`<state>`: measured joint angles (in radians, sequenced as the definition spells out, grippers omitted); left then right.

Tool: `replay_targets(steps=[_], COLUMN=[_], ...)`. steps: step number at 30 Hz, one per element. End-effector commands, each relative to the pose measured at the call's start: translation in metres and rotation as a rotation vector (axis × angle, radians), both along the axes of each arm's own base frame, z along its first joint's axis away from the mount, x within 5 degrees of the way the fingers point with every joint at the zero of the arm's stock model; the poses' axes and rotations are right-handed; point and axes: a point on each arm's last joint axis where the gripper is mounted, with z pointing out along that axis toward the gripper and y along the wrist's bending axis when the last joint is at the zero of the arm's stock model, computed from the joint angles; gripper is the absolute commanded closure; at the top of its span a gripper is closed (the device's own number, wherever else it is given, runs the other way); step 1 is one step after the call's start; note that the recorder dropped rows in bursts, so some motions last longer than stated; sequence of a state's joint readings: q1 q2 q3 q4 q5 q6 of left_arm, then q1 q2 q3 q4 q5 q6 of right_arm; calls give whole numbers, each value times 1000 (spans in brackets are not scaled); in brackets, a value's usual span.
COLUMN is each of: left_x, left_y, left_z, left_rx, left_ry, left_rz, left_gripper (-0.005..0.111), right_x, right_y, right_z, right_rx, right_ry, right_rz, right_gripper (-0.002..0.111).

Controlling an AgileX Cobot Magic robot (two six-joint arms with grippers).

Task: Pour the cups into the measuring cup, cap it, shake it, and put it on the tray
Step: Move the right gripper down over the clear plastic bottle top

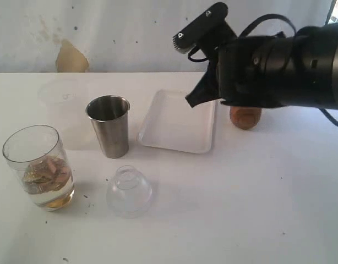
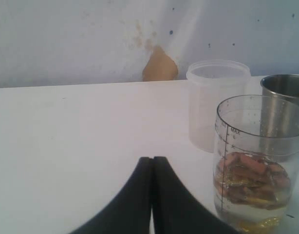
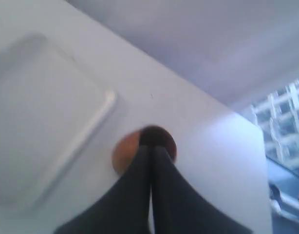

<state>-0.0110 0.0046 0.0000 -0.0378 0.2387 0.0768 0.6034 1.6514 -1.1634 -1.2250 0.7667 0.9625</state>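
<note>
The measuring cup (image 1: pixel 38 165) stands at the front left, holding liquid and brownish pieces; it also shows in the left wrist view (image 2: pixel 259 170). Behind it is the steel tumbler (image 1: pixel 109 125) (image 2: pixel 286 95). The white tray (image 1: pixel 177 122) (image 3: pixel 42 122) lies mid-table. Right of the tray, the brown wooden cup (image 1: pixel 245 117) (image 3: pixel 124 153) is half hidden by my right arm. My right gripper (image 1: pixel 190 100) (image 3: pixel 150 147) is shut and empty, its tips in line with the wooden cup's dark mouth. My left gripper (image 2: pixel 152 160) is shut and empty, apart from the measuring cup, and is out of the exterior view.
A frosted translucent cup (image 1: pixel 64 107) (image 2: pixel 216 97) stands behind the measuring cup. A clear dome lid (image 1: pixel 129 191) rests on the table in front of the tumbler. A wall with a brown patch (image 1: pixel 71 58) runs along the table's far edge.
</note>
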Motion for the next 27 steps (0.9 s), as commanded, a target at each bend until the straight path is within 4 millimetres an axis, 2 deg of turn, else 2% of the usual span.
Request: replay_targets(steps=[1,2,3,4,5,7,9,15,18,22,24,27], left_x=[0,0,0,0,0,0,0,0,0,0,0,0], left_y=[0,0,0,0,0,0,0,0,0,0,0,0], left_z=[1,1,1,1,1,1,1,1,1,1,1,1], left_rx=[-7,-7,-7,-7,-7,-7,-7,-7,-7,-7,-7,-7], left_ry=[-10,-10,-10,-10,-10,-10,-10,-10,-10,-10,-10,-10], left_rz=[-1,-1,-1,-1,-1,-1,-1,-1,-1,-1,-1,-1], left_gripper=[107,107,107,107,107,107,107,107,107,107,107,107], right_x=[-21,-24,-32,-34,-38,-38,-36,-23,-13,-1,2,0], right_y=[19,25,39,44,52,60,75,112,137,136,133,132], right_z=[3,5,12,15,23,28,23,-4,-16,-23,-26,-28], right_rx=[83,119,264,323,379,428,445,344,287,208,153,150], right_ry=[455,507,602,633,671,749,874,889,907,879,877,902], right_rz=[144,194,251,273,325,324,335,389,610,597,585,578], right_gripper=[108,108,108,108,108,108,108,108,108,108,103,82])
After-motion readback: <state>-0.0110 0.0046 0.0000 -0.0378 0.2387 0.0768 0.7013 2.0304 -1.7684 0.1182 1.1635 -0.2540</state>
